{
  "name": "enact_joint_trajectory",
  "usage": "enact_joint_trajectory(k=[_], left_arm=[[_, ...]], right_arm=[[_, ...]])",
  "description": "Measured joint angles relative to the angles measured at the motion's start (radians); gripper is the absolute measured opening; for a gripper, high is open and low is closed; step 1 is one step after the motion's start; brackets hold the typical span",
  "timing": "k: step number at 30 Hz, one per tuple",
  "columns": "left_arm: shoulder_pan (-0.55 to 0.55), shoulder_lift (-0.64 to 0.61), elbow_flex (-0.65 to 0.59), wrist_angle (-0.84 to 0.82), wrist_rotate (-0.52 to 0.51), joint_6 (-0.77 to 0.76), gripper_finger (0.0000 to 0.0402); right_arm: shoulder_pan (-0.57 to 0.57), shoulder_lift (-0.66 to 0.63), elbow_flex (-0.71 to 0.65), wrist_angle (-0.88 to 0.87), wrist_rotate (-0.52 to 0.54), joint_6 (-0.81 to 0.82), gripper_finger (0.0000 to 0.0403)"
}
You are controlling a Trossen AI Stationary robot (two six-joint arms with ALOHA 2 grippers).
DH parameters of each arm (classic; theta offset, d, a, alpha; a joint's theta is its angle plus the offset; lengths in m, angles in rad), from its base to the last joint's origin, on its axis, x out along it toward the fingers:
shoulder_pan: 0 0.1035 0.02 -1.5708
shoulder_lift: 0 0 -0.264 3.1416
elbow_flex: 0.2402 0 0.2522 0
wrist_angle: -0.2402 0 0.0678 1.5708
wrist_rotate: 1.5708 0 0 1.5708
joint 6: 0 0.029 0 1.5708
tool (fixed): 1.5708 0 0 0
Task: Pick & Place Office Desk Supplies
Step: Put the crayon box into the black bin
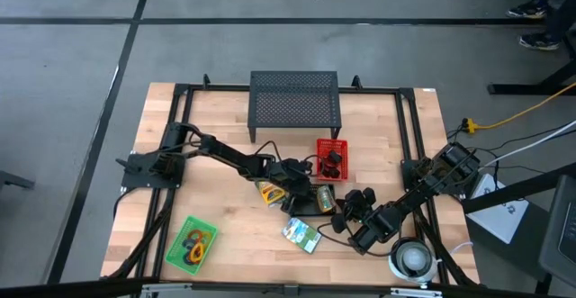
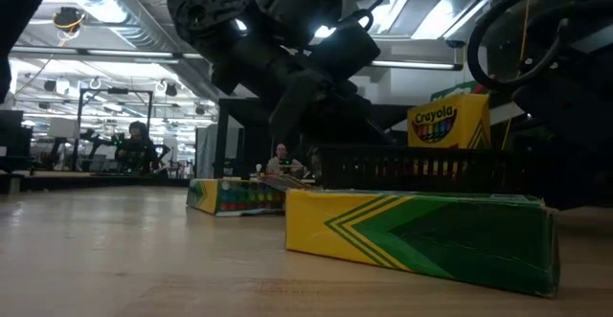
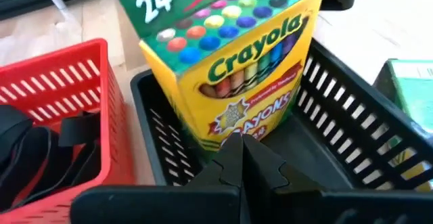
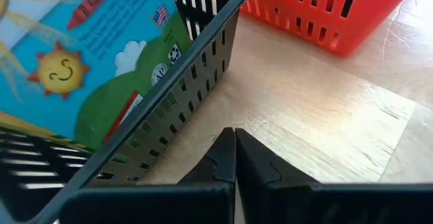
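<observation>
Right now the Crayola crayon box stands tilted inside the black slotted basket, directly ahead of the left gripper, whose fingers are pressed together and hold nothing. Its long axis leans up and away from the fingers. From above, the left arm reaches across the table's middle, near this box, as is the right gripper, also pressed together and empty, beside the red basket.
</observation>
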Motion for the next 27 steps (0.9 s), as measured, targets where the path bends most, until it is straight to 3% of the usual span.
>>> enact_joint_trajectory(k=[19,27], left_arm=[[0.011,0.002,0.038,-0.014,0.031,-0.008,0.0001],[0.007,0.100,0.063,-0.001,0.034,-0.029,0.0001]], right_arm=[[-0.016,0.000,0.000,0.028,0.000,-0.037,0.0000],[-0.016,0.000,0.000,0.036,-0.002,-0.042,0.0000]])
